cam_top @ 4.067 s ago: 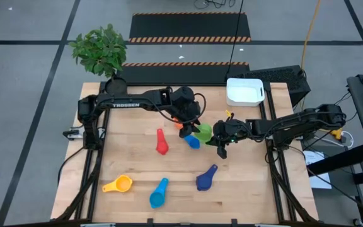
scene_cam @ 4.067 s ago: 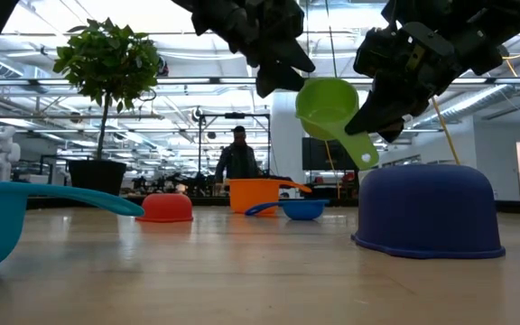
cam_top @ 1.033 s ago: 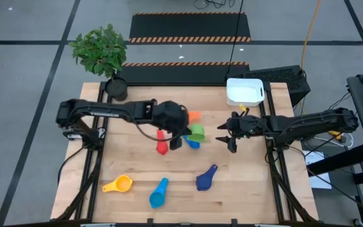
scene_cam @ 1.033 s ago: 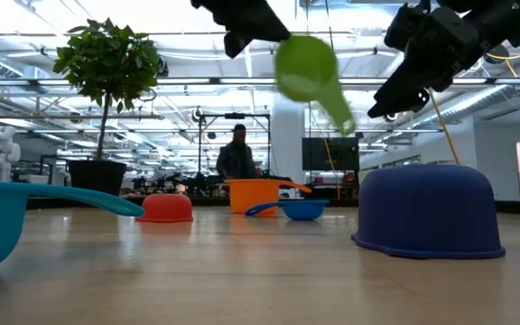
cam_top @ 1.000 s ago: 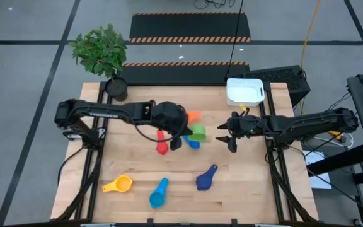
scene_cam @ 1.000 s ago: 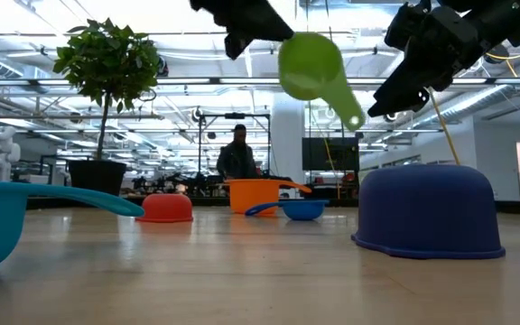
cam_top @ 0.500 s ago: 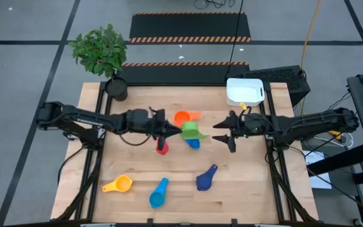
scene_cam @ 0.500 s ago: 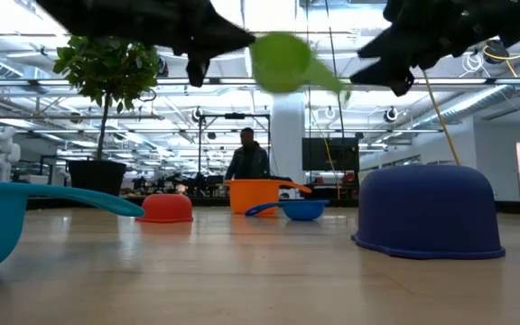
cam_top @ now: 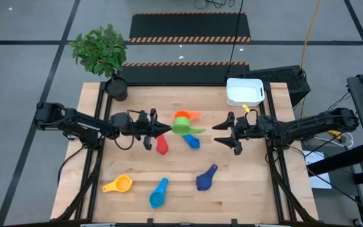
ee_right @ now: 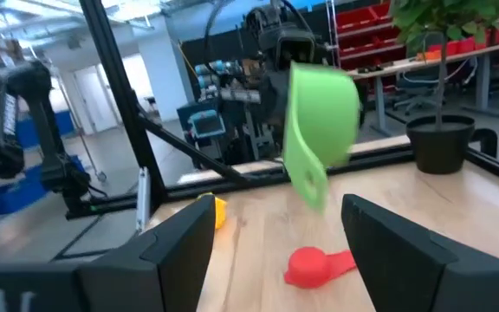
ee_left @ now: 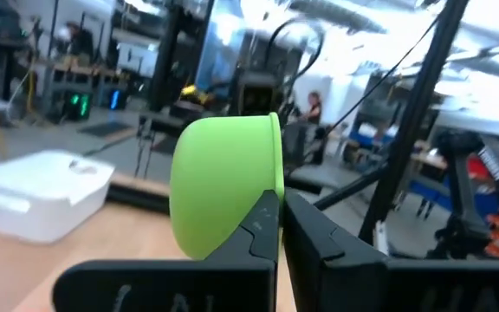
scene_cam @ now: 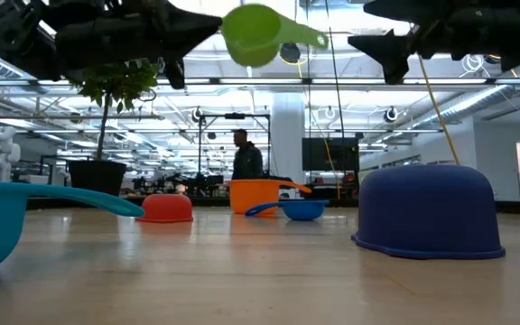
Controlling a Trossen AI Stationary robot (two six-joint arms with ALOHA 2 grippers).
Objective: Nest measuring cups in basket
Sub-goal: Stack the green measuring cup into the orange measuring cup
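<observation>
A pale wooden surface (cam_top: pixel 137 170) carries scattered measuring cups, seen from above; the left gripper (cam_top: pixel 158 130) clamps a green measuring cup (cam_top: pixel 183 127) above the orange cup (cam_top: pixel 183 117), while the right gripper (cam_top: pixel 221 134) waits, spread wide, opposite. The white basket (cam_top: pixel 244 92) sits well apart at the far right corner. At surface level, the green cup hangs high and clear. The left wrist view shows the fingers (ee_left: pixel 262 227) pinching its rim. Carrying it level should prevent slipping.

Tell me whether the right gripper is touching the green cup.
Apart. In the high view the open right gripper sits clear of the green cup, bare table between them; the left gripper holds the cup.
</observation>
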